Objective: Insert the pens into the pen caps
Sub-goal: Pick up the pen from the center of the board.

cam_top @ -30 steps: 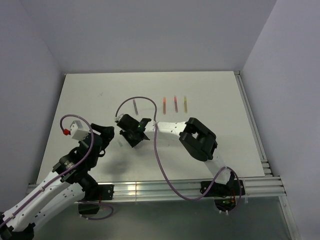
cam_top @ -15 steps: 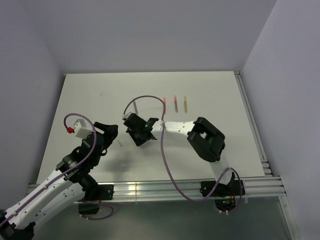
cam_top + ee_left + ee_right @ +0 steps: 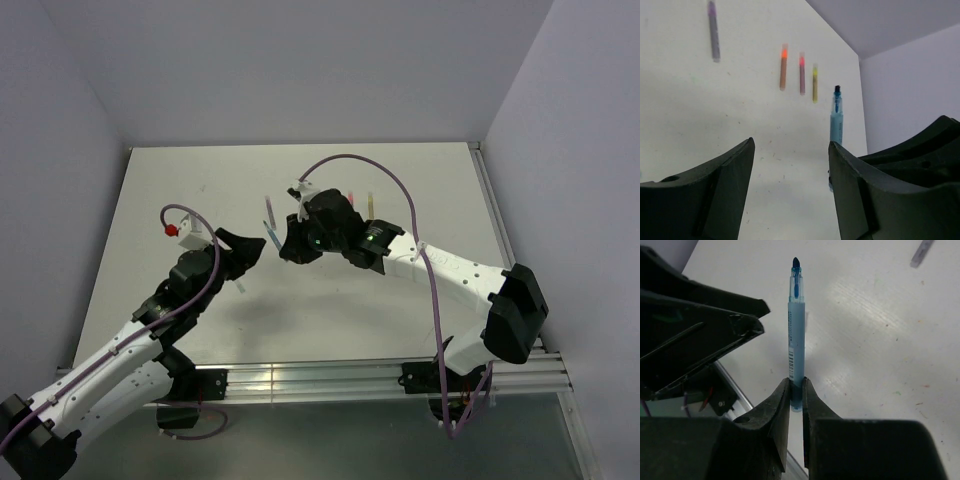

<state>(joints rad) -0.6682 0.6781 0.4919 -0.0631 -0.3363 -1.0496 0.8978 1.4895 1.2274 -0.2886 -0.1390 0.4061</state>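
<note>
Right claw is clenched on the blue pen, holding it off the table. The left claw is released, close beside it. A second ago the right claw sat lower and nearer the bases. Now it hangs over the far row, so only the yellow pen, the pink-red pen and the grey-purple pen show lying there.

From the left wrist, the left claw's jaws gape with nothing between them. The blue pen stands upright beyond them, its barrel pale blue with a dark tip on top. Four pens lie behind it: grey-purple, then the orange pen, the pink-red pen and the yellow one side by side. That makes five pens.

From the right wrist, both fingers pinch the pen's lower end, and a barcode runs along the barrel. The left claw sits near on the left, and one grey-purple pen lies at the top right.
</note>
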